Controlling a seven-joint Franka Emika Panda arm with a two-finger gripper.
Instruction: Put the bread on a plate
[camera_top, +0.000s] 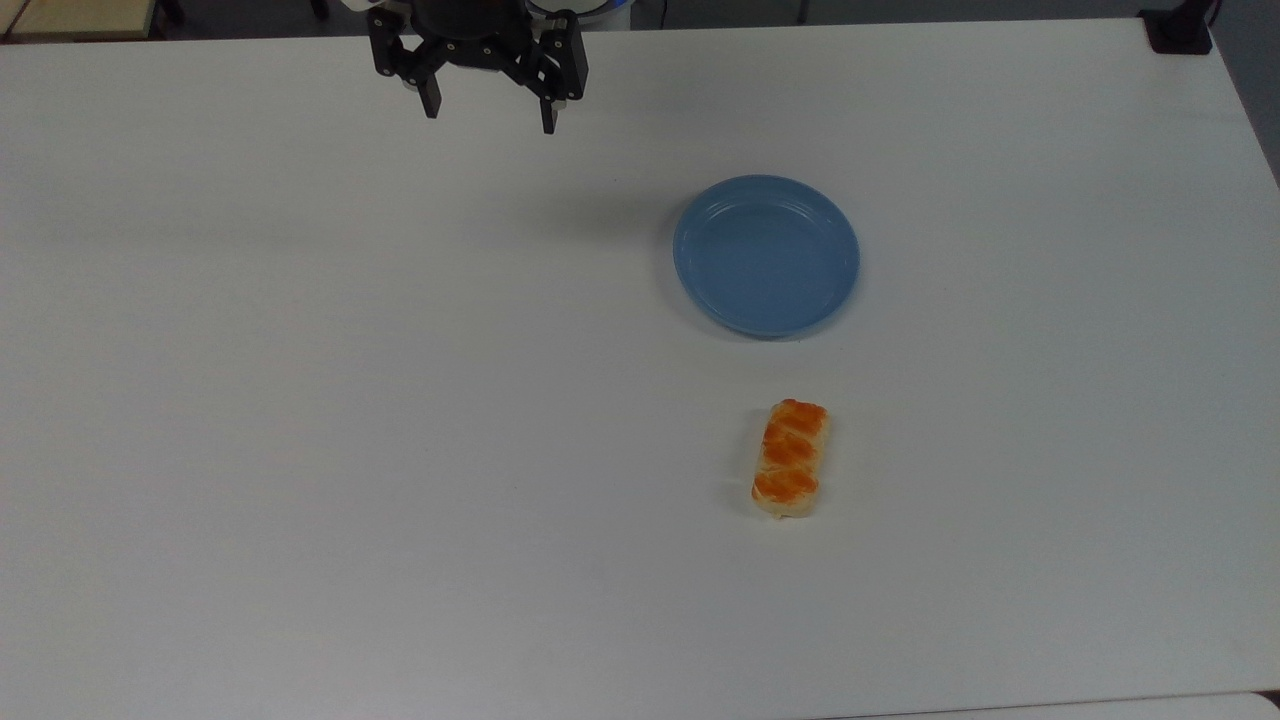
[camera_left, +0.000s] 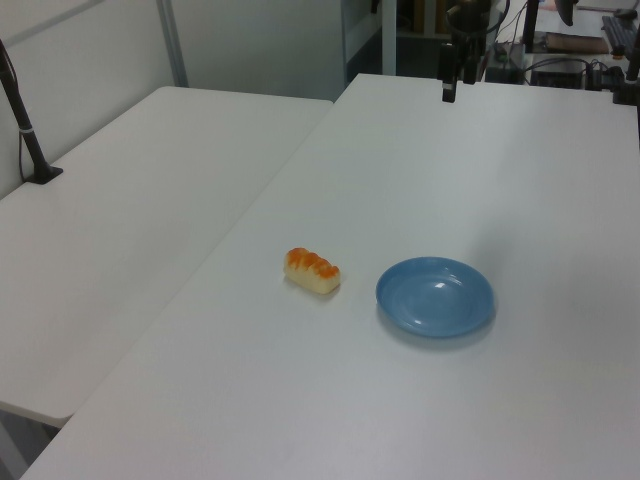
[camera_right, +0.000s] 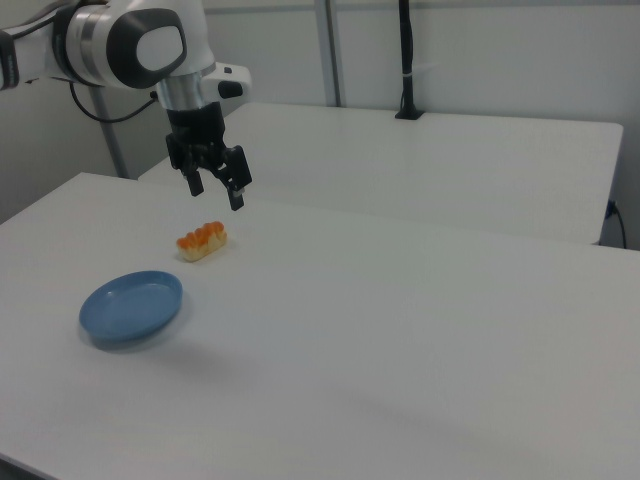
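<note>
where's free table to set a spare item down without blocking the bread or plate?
Most of the table is bare: everything to the top view's left of the plate and bread, plus the strip to their right. Tightest spot is the gap between those two. The open pincer hangs near the far edge.

Bright even overhead light, soft faint shadows beside the round light-blue plate (camera_top: 766, 255), mild sheen on the white matte table (camera_top: 300, 400), slightly hazy focus

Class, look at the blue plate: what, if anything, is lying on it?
Nothing: the plate is bare, its whole inside visible. The bread lies apart on the white table.
</note>
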